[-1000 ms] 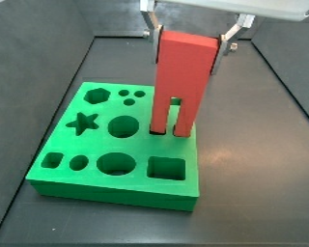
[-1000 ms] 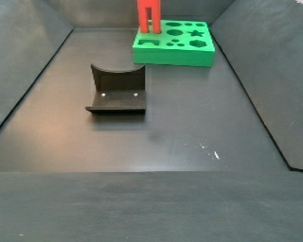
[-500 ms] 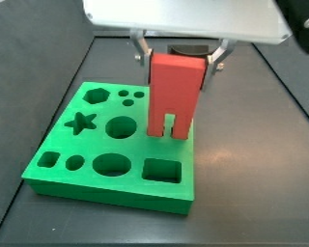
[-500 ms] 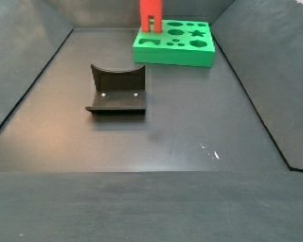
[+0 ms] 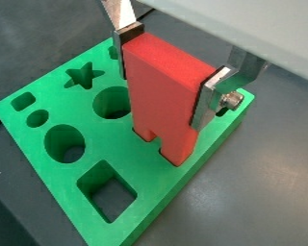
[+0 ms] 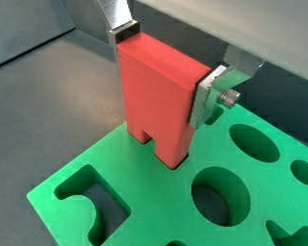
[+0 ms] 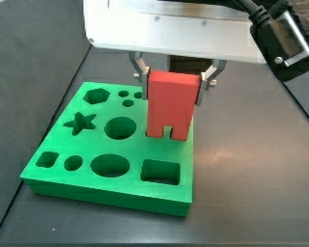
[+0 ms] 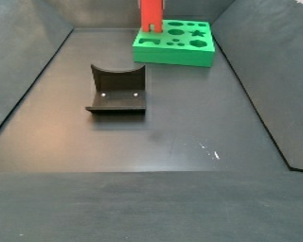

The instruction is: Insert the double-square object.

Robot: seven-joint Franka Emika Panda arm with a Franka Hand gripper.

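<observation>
My gripper (image 5: 169,67) is shut on the top of the double-square object (image 5: 164,96), a tall red block with two prongs below. It also shows in a wrist view (image 6: 160,101) and in both side views (image 7: 172,101) (image 8: 151,16). The block stands upright with its prongs going down into the green board (image 5: 54,115) near one edge; part of the prongs is hidden inside. The silver fingers (image 5: 218,91) press its two narrow sides. The green board (image 7: 67,145) has several shaped holes: star, circles, squares, hexagon.
A dark arch-shaped block (image 8: 116,91) lies on the dark floor mid-table, well away from the green board (image 8: 180,47). Dark side walls slope up round the floor. The arm's body (image 7: 183,24) hangs over the board's far edge.
The gripper has come down with the red block; the block's prongs have sunk lower into the green board and less of the slot between them shows.
</observation>
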